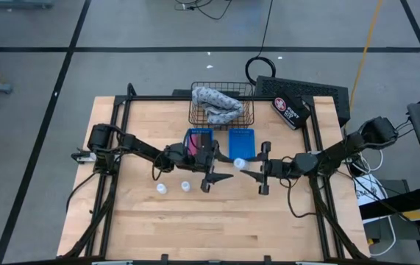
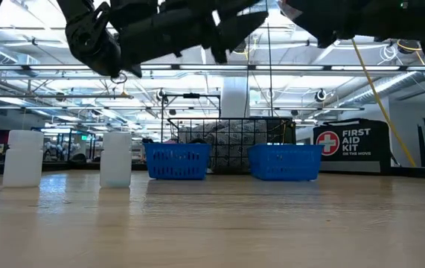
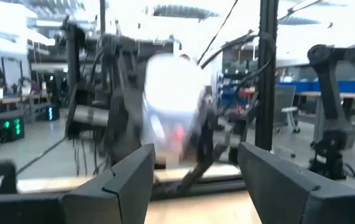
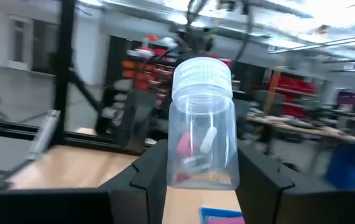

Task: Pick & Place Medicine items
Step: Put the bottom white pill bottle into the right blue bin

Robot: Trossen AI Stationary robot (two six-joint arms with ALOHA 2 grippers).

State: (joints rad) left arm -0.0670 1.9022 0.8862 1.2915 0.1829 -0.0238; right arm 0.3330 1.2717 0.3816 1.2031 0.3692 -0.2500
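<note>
Two white bottles (image 2: 23, 158) stand left of two blue baskets (image 2: 177, 161) fronting a wire basket (image 2: 231, 141).

Both arms were dark, near-black, built of slim tube-like links joined by bulkier rounded joint housings. The left arm (image 1: 132, 146) carried a thick cylindrical motor body at its base, with a small pale part beside it. The right arm (image 1: 335, 153) had a similar rounded housing at its shoulder, and black cables trailed from it. Each end effector, left (image 1: 215, 172) and right (image 1: 262, 167), had two flat, angular matte-black fingers (image 4: 261, 180) with bevelled edges.
</note>
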